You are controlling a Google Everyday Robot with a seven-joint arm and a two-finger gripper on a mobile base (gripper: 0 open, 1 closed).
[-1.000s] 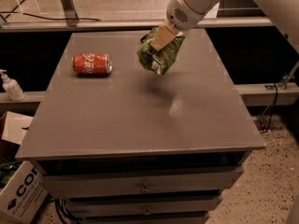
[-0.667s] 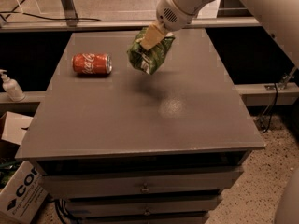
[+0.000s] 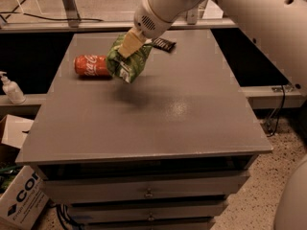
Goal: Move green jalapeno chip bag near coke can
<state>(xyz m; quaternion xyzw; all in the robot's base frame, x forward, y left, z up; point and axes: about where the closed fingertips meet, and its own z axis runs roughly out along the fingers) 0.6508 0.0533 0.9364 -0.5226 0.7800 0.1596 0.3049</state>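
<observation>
Hanging from the gripper, the green jalapeno chip bag is held clear of the table, over its rear left part. The bag is crumpled and tilted, with its upper edge pinched between the tan fingers; the gripper is thus clenched on the bag. A soft shadow is cast on the grey surface below and slightly in front of the bag.

The coke can is laid on its side just to the left of the bag, its long axis running left to right. In the camera view the can's right end is overlapped by the bag; whether the two are touching cannot be determined.

A small black packet is located flat on the table behind and to the right of the bag, near the rear edge. The white arm is extended down to the gripper from the upper right.

Drawers are fitted beneath the tabletop. A white pump bottle is placed on a ledge to the left of the table, and a cardboard box is seen on the floor at the lower left.
</observation>
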